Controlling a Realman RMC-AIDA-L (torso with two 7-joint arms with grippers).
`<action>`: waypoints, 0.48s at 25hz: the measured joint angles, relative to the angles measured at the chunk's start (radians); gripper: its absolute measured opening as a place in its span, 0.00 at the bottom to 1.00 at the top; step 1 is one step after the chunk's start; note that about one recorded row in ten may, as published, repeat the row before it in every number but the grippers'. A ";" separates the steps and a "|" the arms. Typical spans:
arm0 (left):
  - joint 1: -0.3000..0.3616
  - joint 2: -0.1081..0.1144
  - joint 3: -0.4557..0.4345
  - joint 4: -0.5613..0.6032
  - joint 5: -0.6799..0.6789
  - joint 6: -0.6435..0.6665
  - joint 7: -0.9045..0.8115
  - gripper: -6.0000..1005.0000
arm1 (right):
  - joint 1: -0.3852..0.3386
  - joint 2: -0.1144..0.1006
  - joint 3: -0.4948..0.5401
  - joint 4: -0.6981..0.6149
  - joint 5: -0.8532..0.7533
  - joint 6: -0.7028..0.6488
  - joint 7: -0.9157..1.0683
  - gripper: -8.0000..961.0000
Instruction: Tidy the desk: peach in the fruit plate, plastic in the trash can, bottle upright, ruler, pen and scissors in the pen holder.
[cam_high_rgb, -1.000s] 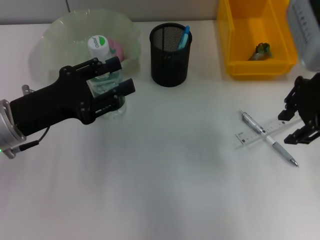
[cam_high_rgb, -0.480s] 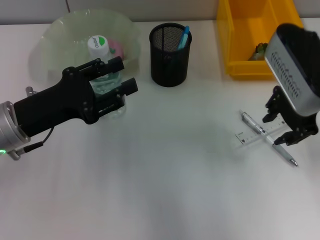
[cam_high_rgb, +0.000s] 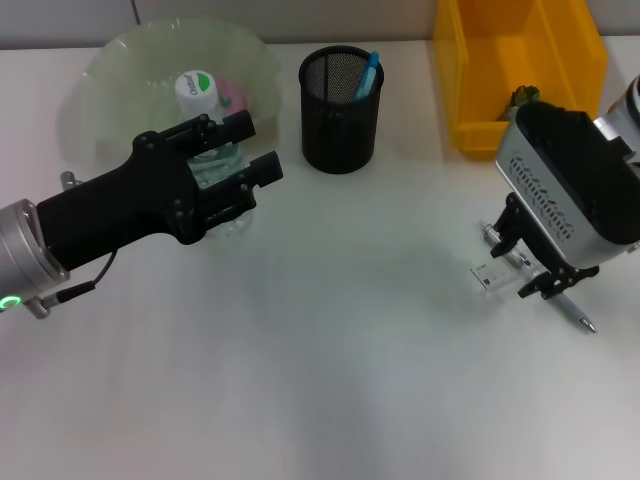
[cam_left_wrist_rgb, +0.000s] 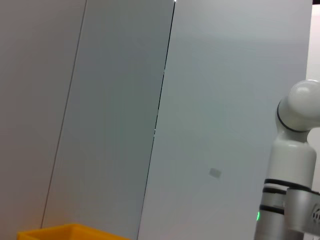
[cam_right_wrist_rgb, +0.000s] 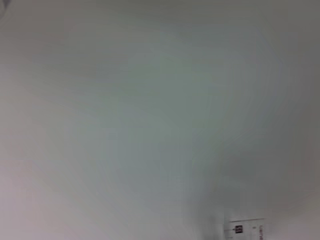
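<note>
Right gripper (cam_high_rgb: 530, 268), fingers spread, hovers over the ruler (cam_high_rgb: 492, 274) and pen (cam_high_rgb: 572, 312), nearer than the pen holder (cam_high_rgb: 340, 98). Left gripper (cam_high_rgb: 245, 160) is clamped round the upright bottle (cam_high_rgb: 205, 120), left of it.

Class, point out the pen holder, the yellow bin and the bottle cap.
pen holder (cam_high_rgb: 341, 125), head view, on its black mesh wall
yellow bin (cam_high_rgb: 520, 137), head view, on its front wall
bottle cap (cam_high_rgb: 196, 86), head view, on its top
</note>
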 joint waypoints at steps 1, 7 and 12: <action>0.000 0.000 0.000 0.000 0.000 0.000 0.000 0.59 | -0.001 0.000 -0.003 0.007 0.000 0.013 -0.006 0.50; -0.005 -0.004 -0.001 -0.018 0.000 0.000 0.000 0.59 | -0.002 0.001 -0.025 0.054 0.001 0.071 -0.022 0.50; -0.006 -0.005 -0.001 -0.018 0.000 0.000 -0.001 0.59 | -0.003 0.002 -0.032 0.058 0.003 0.095 -0.022 0.50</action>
